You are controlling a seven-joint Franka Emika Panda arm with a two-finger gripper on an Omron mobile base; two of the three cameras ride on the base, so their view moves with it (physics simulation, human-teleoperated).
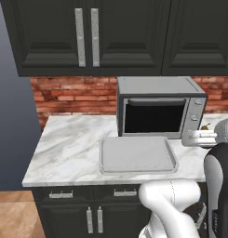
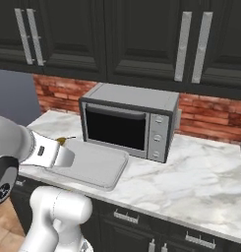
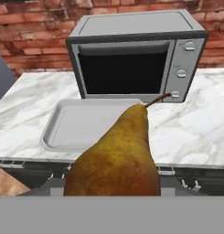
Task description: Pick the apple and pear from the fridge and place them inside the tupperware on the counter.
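Item, pear (image 3: 117, 157): olive-brown skin shading to russet low down, thin stem pointing up and right toward the microwave's bottom knob in the hand view. It stands large in the foreground of that view, in front of the bench edge and not over the tupperware's floor. A small olive tip of it shows past the end of the arm in the right base view (image 2: 61, 141), and a speck of it at the far right of the left base view (image 1: 205, 126).

Item, hand (image 2: 63, 147): pressed together on the pear; its fingertips are covered by the fruit in the hand view. In the right base view it sits at the near left corner of the tupperware, above the bench's front edge.

Item, tupperware (image 1: 137, 155): shallow pale grey rectangle with rounded corners and low rim, lying flat on the bench just in front of the microwave. Nothing lies in the part of its floor that shows.

Item, bench (image 1: 69, 148): white marble with grey veins, over black cabinets with silver handles.

Item, microwave (image 2: 128, 125): grey, dark window, three knobs on its right panel, standing against the red brick wall (image 1: 73, 95).

Item, upper cabinets (image 1: 87, 35): black, long silver handles
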